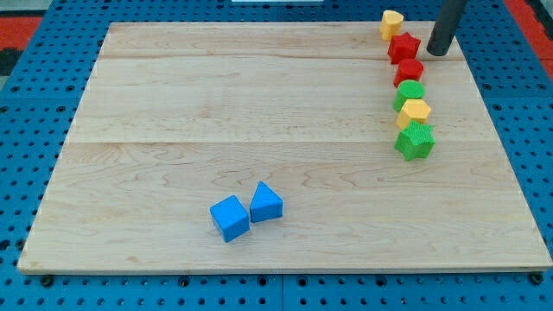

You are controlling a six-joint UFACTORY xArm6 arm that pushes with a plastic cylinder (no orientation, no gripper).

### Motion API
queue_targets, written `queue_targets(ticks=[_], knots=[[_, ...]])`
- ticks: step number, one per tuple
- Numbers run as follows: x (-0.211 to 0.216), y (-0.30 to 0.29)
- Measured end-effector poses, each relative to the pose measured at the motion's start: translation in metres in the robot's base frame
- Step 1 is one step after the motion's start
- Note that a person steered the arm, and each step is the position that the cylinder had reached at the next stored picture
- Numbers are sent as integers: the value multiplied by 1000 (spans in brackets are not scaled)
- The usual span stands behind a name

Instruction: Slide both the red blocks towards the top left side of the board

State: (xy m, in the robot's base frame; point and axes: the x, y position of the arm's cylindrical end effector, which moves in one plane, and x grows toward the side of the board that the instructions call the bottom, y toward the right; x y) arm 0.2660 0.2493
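Two red blocks sit near the view's top right: a red star-shaped block point(403, 47) and, just below it, a red rounded block point(409, 70). They are part of a column of touching blocks. My tip point(437, 53) rests on the board just to the right of the red star block, a small gap away. The rod rises out of the view's top edge.
In the same column: a yellow block point(391, 23) at the top, a green round block point(409, 92), a yellow block point(414, 111) and a green block point(415, 141) below the reds. Two blue blocks point(229, 217) point(266, 203) lie near the bottom middle. The wooden board point(173, 130) sits on blue pegboard.
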Motion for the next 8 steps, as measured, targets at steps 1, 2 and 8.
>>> queue_targets(ticks=[1,2,8], knots=[[0,0],[-1,-1],[-16,-184]])
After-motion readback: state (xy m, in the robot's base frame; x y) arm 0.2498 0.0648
